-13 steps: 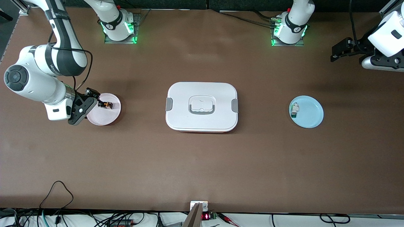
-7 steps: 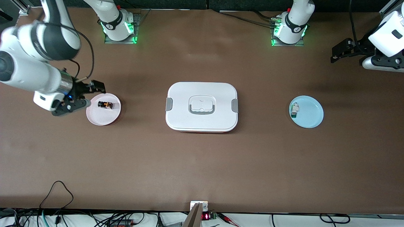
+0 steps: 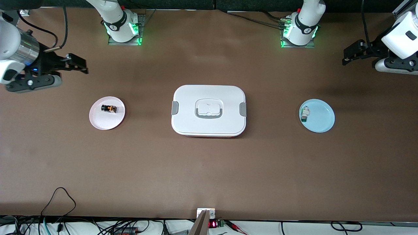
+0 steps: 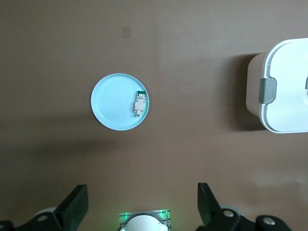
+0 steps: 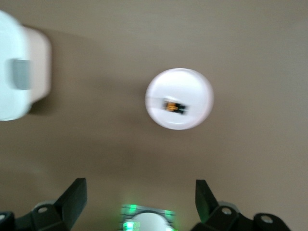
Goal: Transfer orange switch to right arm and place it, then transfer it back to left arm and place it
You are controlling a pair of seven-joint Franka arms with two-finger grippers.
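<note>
The orange switch lies on a pink plate toward the right arm's end of the table; the right wrist view shows it too. The white box stands mid-table with its lid on. My right gripper is open and empty, up in the air over bare table beside the pink plate. My left gripper is open and empty, waiting high over the left arm's end of the table.
A blue plate at the left arm's end holds a small white component with a green end; the left wrist view shows both. Both arm bases stand along the table edge farthest from the front camera. Cables lie along the nearest edge.
My right gripper has risen off the pink plate and drawn back toward the table's end, empty. The orange switch stays on the plate. The left arm has not moved.
</note>
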